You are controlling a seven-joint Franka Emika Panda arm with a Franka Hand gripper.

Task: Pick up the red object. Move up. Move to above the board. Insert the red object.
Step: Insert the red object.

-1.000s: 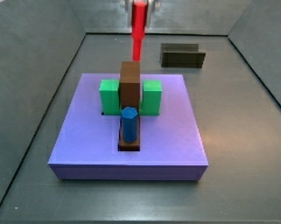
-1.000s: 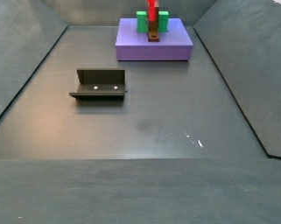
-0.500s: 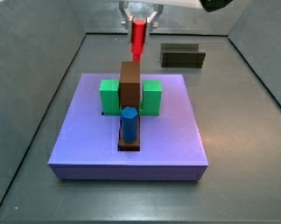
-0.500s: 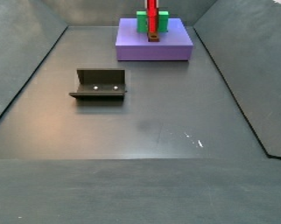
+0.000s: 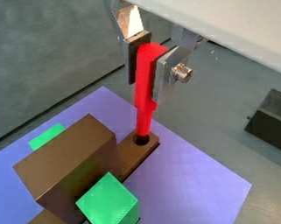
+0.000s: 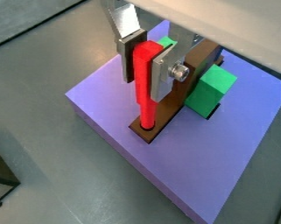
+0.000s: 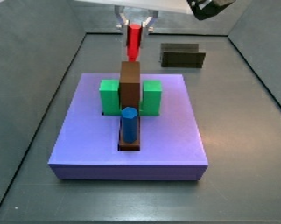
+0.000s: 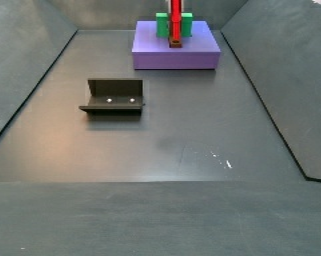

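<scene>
A: Why is the gripper (image 5: 149, 66) parked directly over the board (image 6: 119, 122) with the red object (image 5: 144, 92) hanging straight down from it?

B: Both wrist views show its fingers (image 6: 161, 72) clamped on the upper part of the red object, holding it upright so its lower end meets a dark round hole in the brown bar (image 5: 129, 160) just below the gripper. I judge the tip is at the mouth of the hole or barely in

A: And the green blocks (image 6: 210, 92)?

B: They flank the taller brown block beyond the hole, clear of the gripper's path. In a side view the red object (image 7: 134, 39) hangs behind that block, with the blue cylinder (image 7: 129, 124) seated at the bar's other end. The fixture (image 8: 113, 96) sits well away on the floor
</scene>
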